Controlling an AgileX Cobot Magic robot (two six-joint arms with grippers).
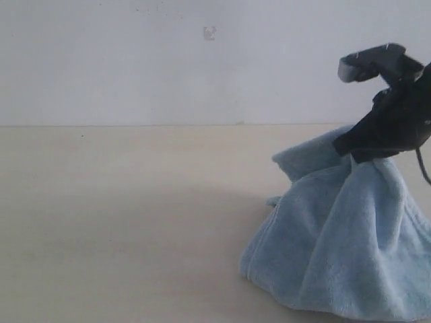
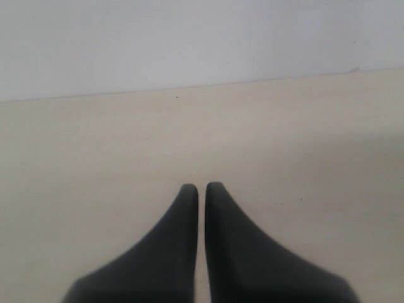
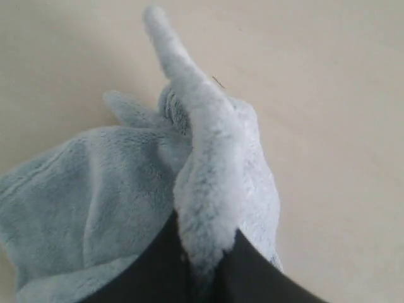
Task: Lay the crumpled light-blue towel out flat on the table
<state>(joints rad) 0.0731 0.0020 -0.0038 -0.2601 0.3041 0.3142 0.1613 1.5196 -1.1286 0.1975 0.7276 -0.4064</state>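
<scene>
Pale beige counter (image 1: 121,222) running back to a plain grey-white wall (image 1: 135,60). Light-blue towel (image 1: 350,249) over on the right side of the exterior view, pulled up into a sort of tent: lower edges spread on the counter, peak hanging from the black right arm (image 1: 394,128). Right jaws clamped tight on a thick fluffy fold of the towel, pretty obvious from the right wrist view. Left jaws pressed together as well, tips nearly touching with just a sliver of a gap, gripping nothing, hovering over the counter with the wall behind. Hem seam visible along one towel edge.
</scene>
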